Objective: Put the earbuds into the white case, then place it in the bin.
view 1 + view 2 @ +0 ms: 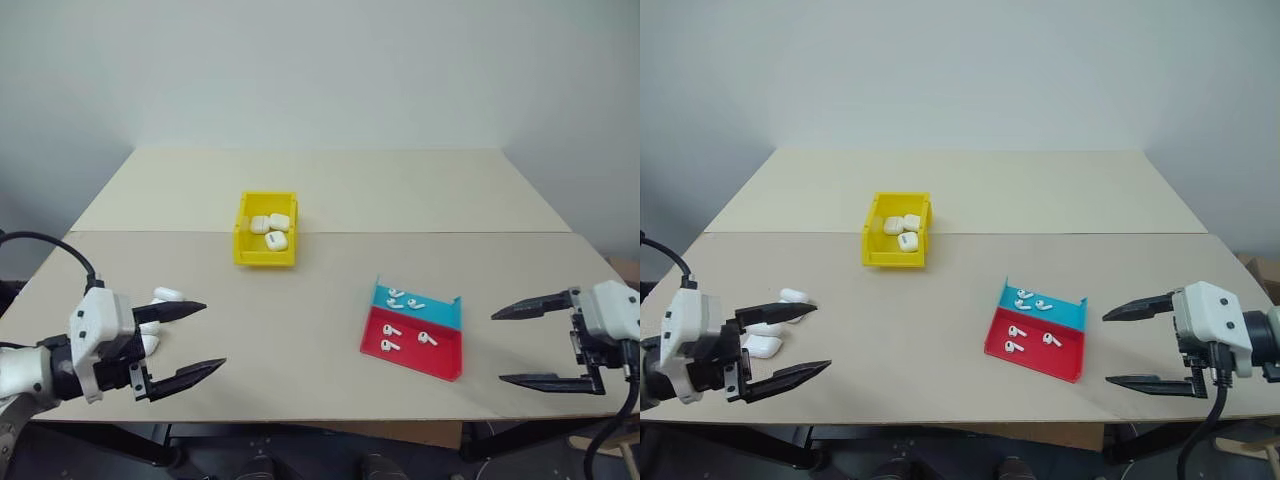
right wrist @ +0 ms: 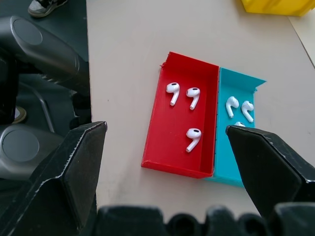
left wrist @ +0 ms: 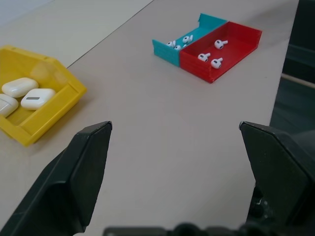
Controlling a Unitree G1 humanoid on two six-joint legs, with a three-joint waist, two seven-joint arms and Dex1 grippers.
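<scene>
**Desk:** Where does the job stand on the tabletop?

**Photographer:** Early in this round, by the look of it. The earbuds [image 2: 192,97] lie loose in the red-and-blue tray [image 2: 162,142], three on the red side and several more on the blue, just ahead of the right gripper [image 1: 1132,344]. White cases [image 1: 765,337] sit on the table [image 1: 300,350] close beside the left gripper [image 1: 187,343], one partly hidden behind its upper finger. The bin [image 1: 265,257], well ahead of the left gripper and to its right, already holds three closed white cases; whether those are filled, I can't tell.

**Desk:** And the arms?

**Photographer:** Both are raised at the near corners of the table, pointing inward toward each other. Each gripper's fingers are spread wide and hold nothing.

**Desk:** What's left?

**Photographer:** My reading: everything for the next case. Buds out of the tray, into a case, then the case across to the bin.
</scene>
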